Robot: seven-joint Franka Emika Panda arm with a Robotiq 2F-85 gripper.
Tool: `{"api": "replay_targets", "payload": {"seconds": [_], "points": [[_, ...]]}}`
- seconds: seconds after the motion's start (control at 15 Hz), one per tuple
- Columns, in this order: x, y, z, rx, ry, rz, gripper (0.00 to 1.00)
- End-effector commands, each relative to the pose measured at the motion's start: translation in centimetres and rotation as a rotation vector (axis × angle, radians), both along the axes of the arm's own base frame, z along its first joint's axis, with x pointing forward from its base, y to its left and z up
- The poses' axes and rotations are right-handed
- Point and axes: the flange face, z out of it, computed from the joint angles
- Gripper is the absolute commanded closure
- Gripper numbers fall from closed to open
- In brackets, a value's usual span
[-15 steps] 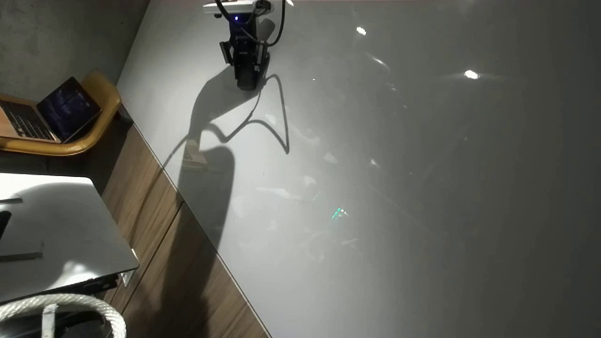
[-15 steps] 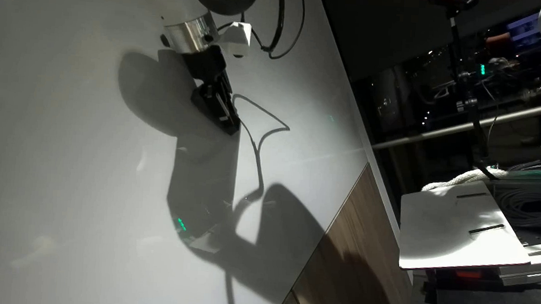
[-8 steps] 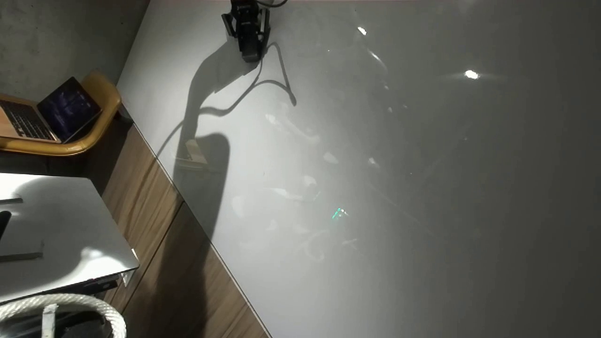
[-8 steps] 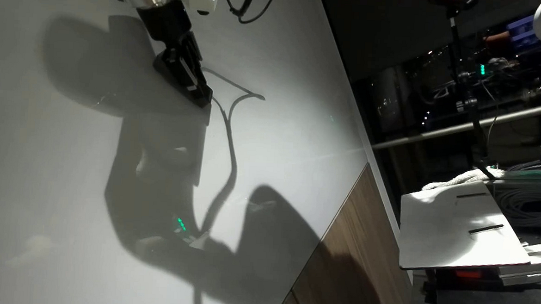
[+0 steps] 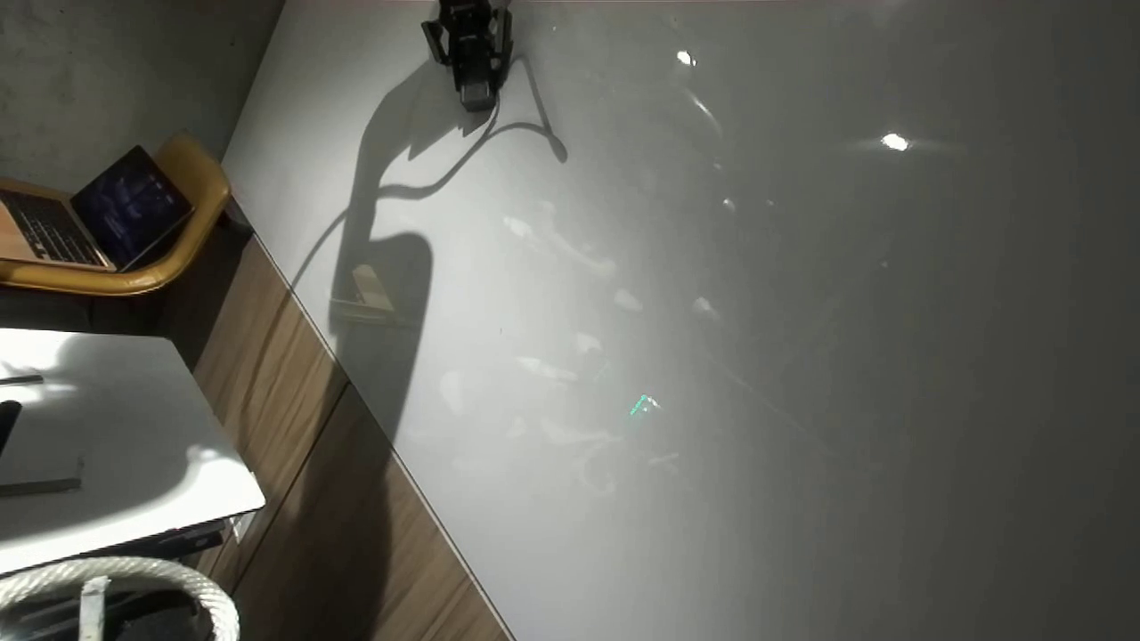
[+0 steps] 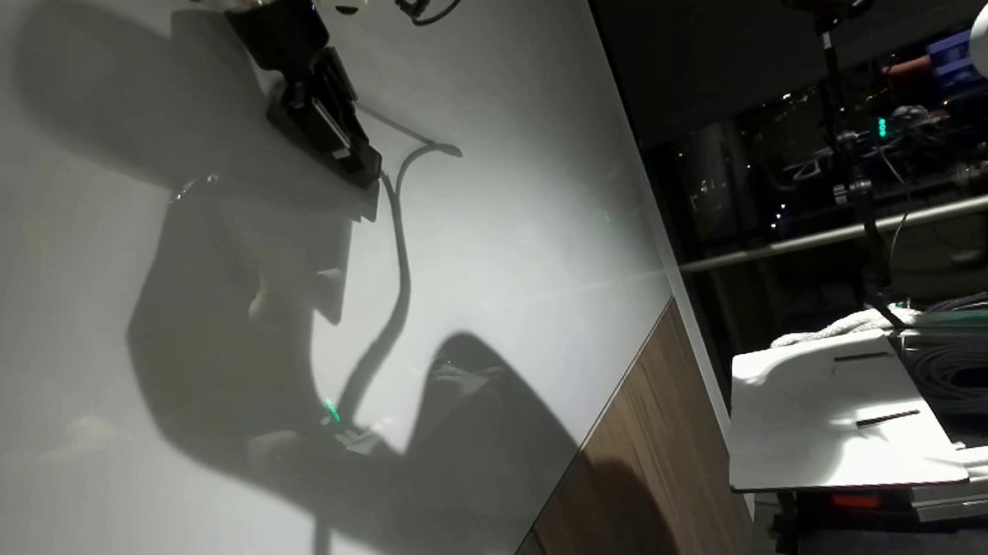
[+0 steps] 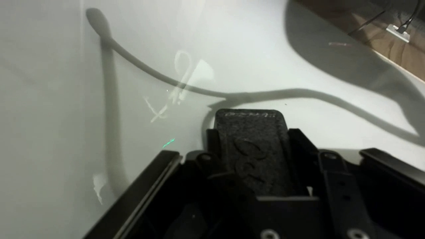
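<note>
My gripper [image 5: 470, 44] is shut on a dark grey felt-like block [image 5: 477, 95] with curved lines pressed into its face. In the wrist view the fingers [image 7: 254, 142] press on both sides of the block [image 7: 249, 121], and its rounded end sticks out beyond them. The gripper also shows in an exterior view [image 6: 325, 116] at upper left, with the block's end [image 6: 364, 165] over the glossy white surface [image 6: 530, 229]. I cannot tell whether the block touches it. A small green streak [image 5: 639, 405] shows on the surface, also in the wrist view [image 7: 168, 143].
Wood-grain panelling [image 5: 285, 374] borders the white surface. Beyond it are a yellow chair [image 5: 134, 283] with a laptop [image 5: 129, 209], a pale flat plate [image 5: 116, 427] and a white rope [image 5: 151, 570]. The arm casts large shadows [image 6: 229, 340]. Pale smudges or reflections [image 5: 579, 258] show on the surface.
My gripper has moved toward the top of both exterior views, also leftward in one, mostly in the first half second. The block stays in its grip. The shadows have shifted with it.
</note>
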Motion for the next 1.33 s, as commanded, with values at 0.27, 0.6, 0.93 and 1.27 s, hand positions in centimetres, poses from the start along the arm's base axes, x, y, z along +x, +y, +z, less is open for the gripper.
{"api": "replay_targets", "payload": {"seconds": [0.27, 0.6, 0.93, 1.27], "points": [[1.9, -11.2, 7.4, -0.036, -0.072, -0.085, 0.71], [1.1, -19.8, 8.9, 0.013, -0.086, -0.181, 0.71], [-1.9, -18.2, 2.3, 0.112, 0.018, -0.219, 0.71], [-6.2, -17.8, -9.1, 0.054, 0.274, -0.331, 0.71]]}}
